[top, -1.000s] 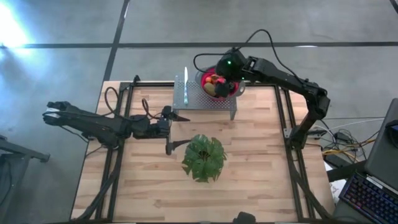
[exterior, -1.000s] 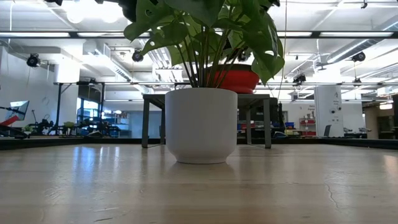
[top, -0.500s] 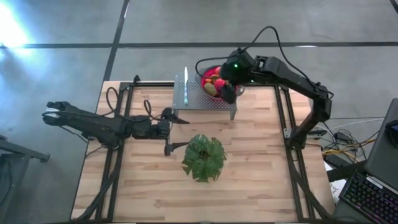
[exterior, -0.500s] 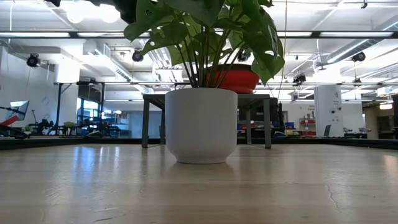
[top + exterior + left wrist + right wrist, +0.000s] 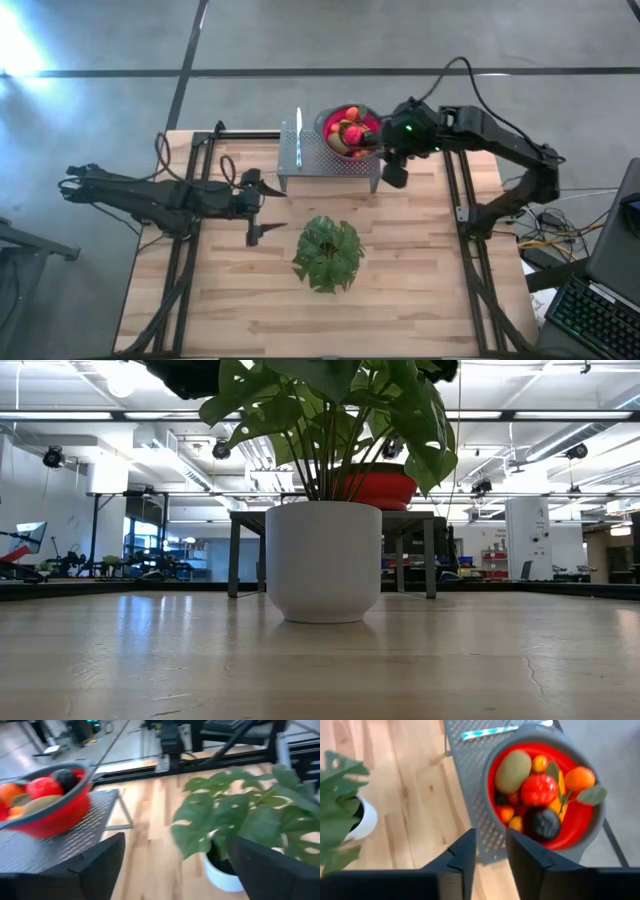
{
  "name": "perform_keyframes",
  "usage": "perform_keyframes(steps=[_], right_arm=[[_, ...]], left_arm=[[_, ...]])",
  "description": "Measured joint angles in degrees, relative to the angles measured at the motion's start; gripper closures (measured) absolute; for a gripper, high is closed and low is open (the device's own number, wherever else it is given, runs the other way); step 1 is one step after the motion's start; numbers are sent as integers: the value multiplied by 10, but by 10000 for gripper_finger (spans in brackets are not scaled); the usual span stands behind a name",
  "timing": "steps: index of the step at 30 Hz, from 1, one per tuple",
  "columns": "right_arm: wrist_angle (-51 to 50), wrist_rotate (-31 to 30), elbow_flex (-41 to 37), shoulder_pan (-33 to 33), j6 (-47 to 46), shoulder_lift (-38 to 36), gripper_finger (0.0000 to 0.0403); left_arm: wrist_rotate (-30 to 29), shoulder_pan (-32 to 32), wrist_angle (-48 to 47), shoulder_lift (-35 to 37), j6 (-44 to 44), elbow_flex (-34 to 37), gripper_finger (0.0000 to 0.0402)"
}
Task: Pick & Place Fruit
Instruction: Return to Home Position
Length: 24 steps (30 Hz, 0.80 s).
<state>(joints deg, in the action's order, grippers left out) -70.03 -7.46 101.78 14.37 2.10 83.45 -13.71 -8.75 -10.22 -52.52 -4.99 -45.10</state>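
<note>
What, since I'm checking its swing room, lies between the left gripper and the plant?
Nothing: in the high view, only bare wooden table separates the left gripper from the plant.

One red bowl [image 5: 577,817] holds at least eight small fruits [image 5: 538,789], standing on one mesh shelf [image 5: 470,765] near one potted plant [image 5: 327,253].

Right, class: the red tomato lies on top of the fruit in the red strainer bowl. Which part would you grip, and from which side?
Grip the tomato across its round middle, coming down from above. It lies on top of the pile, while the bowl's rim, the kiwi and the dark purple fruit beside it likely block a sideways approach.
</note>
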Motion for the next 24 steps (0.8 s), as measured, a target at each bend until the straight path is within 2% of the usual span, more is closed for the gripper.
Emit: perform_keyframes(steps=[5, 9, 13, 19, 24], right_arm=[[15, 0, -85, -15, -22, -70, 354], [83, 0, -178, -24, -30, -141, 387], [169, 7, -283, -25, -20, -212, 394], [277, 72, -420, -24, 9, -301, 394], [353, 75, -507, -24, 29, -366, 394]], left_arm=[[-51, 0, -51, 36, 6, 4, 121], [-62, 0, -57, 57, 3, 5, 193], [-61, 0, -24, 75, -20, 31, 271], [-20, 1, 61, 121, -48, 117, 385], [-15, 2, 99, 197, -49, 193, 387]])
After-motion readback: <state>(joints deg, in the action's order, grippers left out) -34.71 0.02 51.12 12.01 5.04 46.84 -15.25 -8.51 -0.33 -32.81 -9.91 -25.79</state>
